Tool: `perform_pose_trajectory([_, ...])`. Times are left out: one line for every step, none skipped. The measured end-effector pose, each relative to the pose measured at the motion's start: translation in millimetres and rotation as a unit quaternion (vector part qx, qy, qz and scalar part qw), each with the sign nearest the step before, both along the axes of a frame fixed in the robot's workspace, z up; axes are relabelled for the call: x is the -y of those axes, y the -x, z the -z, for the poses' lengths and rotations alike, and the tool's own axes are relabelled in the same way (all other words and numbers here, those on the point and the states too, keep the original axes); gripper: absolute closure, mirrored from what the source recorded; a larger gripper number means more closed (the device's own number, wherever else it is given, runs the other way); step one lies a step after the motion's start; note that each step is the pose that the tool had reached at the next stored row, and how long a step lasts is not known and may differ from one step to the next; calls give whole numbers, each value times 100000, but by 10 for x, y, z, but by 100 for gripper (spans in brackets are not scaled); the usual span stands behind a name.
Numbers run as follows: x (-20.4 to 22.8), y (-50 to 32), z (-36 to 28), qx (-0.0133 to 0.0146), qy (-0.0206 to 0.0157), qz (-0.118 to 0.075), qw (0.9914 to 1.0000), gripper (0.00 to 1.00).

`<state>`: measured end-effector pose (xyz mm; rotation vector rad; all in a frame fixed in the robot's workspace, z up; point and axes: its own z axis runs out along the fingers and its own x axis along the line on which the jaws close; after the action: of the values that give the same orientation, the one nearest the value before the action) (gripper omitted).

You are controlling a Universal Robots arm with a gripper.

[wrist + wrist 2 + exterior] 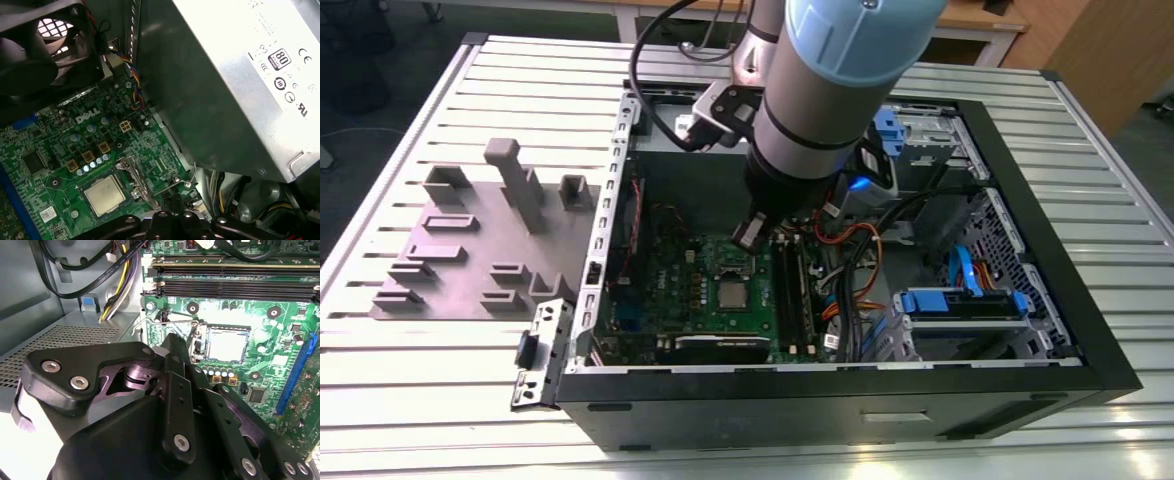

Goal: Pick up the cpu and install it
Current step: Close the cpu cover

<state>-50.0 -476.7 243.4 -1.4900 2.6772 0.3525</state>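
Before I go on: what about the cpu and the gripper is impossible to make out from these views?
- Gripper fingertips: in both wrist views the gripper's own body blocks them; too small in the exterior view.
- Whether the cpu is fully seated in the motherboard: in both wrist views glare and angle leave it unclear.
- The cpu's edges in the exterior view: too small.

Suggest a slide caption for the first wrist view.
Small silvery-grey square cpu seated in green motherboard socket beside large grey box.

White lettering (92, 119) stands on the green motherboard (35, 197) near the cpu (105, 194) — printed round marks (280, 60) on the grey box (210, 100) beyond the cpu.
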Motion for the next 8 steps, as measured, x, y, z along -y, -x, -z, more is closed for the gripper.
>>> perform_pose_trajectory([6, 0, 0, -1, 1, 0, 100000, 89])
perform_pose_trajectory([10, 0, 0, -1, 1, 0, 100000, 89])
perform_pose_trajectory([11, 0, 0, 1, -1, 2, 100000, 89])
perform_pose_trajectory([18, 0, 0, -1, 2, -1, 100000, 89])
perform_pose_trajectory([36, 0, 0, 1, -5, -2, 100000, 89])
perform_pose_trajectory([38, 0, 0, 2, -2, -3, 100000, 89])
perform_pose_trajectory([39, 0, 0, 1, -1, -2, 100000, 89])
perform_pose_trajectory([42, 0, 0, 0, 6, -3, 100000, 89])
